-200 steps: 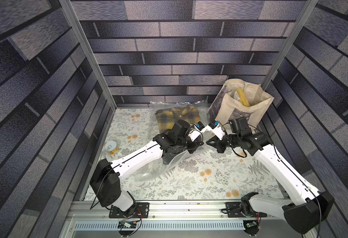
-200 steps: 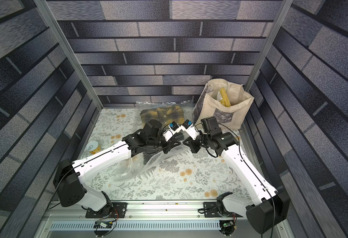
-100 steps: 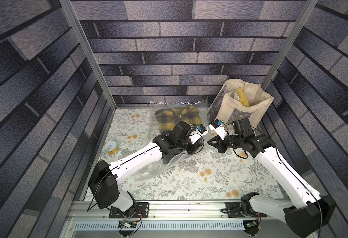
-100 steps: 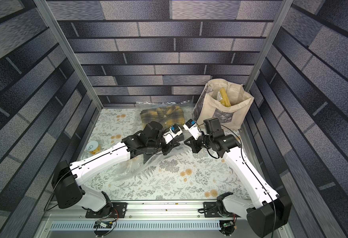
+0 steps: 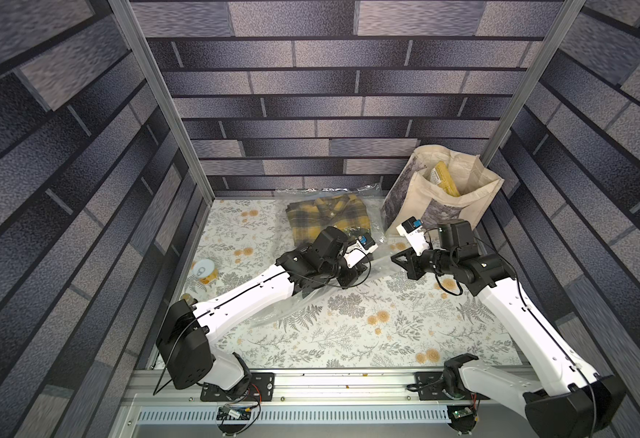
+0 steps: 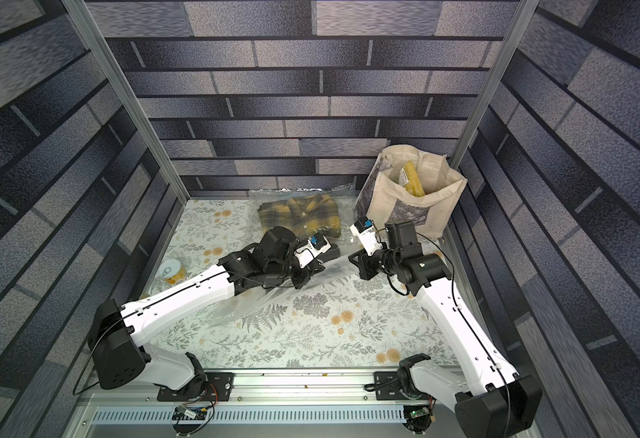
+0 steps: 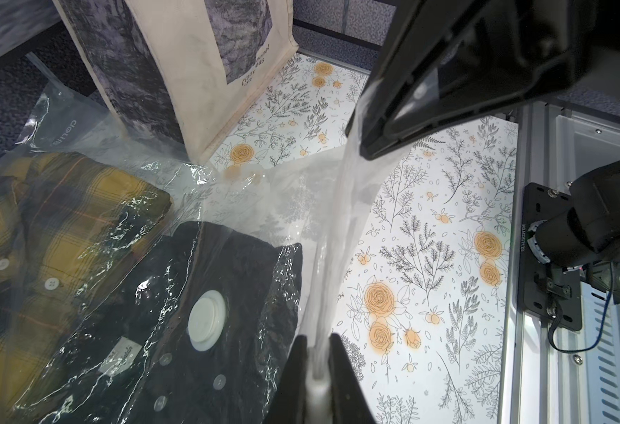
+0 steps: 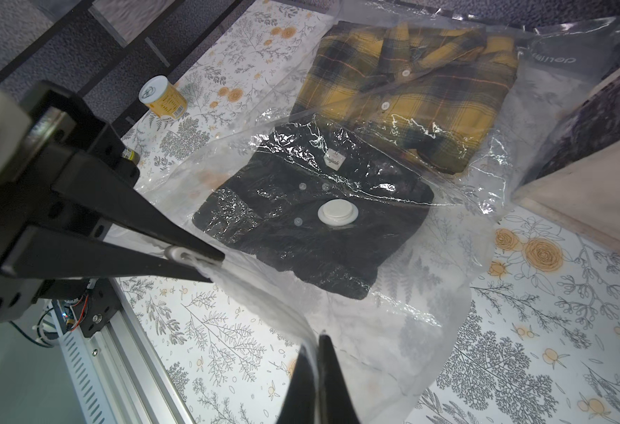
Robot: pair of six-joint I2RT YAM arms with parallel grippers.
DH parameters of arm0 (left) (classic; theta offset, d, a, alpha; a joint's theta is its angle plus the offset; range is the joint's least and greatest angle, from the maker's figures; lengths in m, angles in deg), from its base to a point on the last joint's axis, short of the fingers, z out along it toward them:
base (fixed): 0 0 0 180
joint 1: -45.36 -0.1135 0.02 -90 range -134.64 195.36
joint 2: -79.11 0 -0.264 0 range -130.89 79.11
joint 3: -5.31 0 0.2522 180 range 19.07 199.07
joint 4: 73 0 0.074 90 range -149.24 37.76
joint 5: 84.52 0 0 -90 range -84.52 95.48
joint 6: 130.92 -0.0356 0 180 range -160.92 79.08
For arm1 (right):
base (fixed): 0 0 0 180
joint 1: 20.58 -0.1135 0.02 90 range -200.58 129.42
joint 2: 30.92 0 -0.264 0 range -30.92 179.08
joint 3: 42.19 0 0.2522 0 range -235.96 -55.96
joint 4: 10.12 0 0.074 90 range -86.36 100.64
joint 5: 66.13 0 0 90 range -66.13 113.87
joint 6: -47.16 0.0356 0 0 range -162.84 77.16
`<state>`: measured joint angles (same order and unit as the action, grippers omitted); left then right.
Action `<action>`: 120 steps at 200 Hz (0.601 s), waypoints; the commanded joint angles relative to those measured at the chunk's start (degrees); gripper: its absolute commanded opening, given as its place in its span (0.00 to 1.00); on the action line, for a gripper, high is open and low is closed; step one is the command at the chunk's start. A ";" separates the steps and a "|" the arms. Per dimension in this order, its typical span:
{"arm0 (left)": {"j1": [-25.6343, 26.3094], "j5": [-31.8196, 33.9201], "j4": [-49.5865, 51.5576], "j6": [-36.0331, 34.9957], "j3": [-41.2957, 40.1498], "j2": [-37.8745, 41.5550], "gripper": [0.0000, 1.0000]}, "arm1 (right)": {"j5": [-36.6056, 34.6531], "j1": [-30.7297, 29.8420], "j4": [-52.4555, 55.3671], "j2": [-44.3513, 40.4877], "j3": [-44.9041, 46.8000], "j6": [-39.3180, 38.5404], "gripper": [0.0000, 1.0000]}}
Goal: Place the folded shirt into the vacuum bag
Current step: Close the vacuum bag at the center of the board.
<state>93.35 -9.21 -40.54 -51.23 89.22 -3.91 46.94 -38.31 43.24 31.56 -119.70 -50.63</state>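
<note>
Over the last second the two pincers have drawn a little apart. The right pincer has swung outward and the left pincer has eased back. Both are clamped on the open-end edge of the vacuum bag, which now runs between them as a taut, raised band of plastic. A small white piece sits between the left jaws; it may be the zip slider, though I cannot be sure. The black folded shirt lies flat on the table, under the clear film and the round white valve, below and just beyond the held edge. So the insertion looks done, and the stretch reads as preparation for closing the mouth. A plaid shirt lies further from the pincers, also under the plastic and partly overlapping the black one. The black shirt's collar label points away from the pincers, toward the plaid shirt, and its hem lies nearest the held edge. The fold is close to square, so its long axis is uncertain. The bag itself runs lengthwise away from the pincers.
</note>
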 commanded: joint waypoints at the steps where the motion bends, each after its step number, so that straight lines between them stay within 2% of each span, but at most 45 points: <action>1: -1.08 4.50 14.44 0.30 -3.20 3.84 0.09 | -12.85 4.49 -4.75 -1.80 0.28 3.40 0.00; 64: -1.79 9.51 20.09 -0.02 -7.49 8.58 0.07 | -16.12 6.76 -4.02 -0.56 -0.22 5.15 0.00; 78: -2.80 9.87 19.97 0.08 -8.12 10.00 0.07 | -12.49 6.82 -2.63 -0.08 -0.75 3.86 0.00; 102: -3.86 9.05 17.60 0.05 -7.38 11.08 0.04 | 0.27 4.95 0.81 -0.48 -0.85 0.30 0.00; 120: -3.78 7.21 14.51 -0.27 -5.91 10.77 0.03 | -1.15 -0.28 6.13 -1.44 -1.09 -5.90 0.19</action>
<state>90.81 -4.06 -33.19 -51.23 83.17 4.90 49.30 -35.87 44.24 31.56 -119.44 -49.45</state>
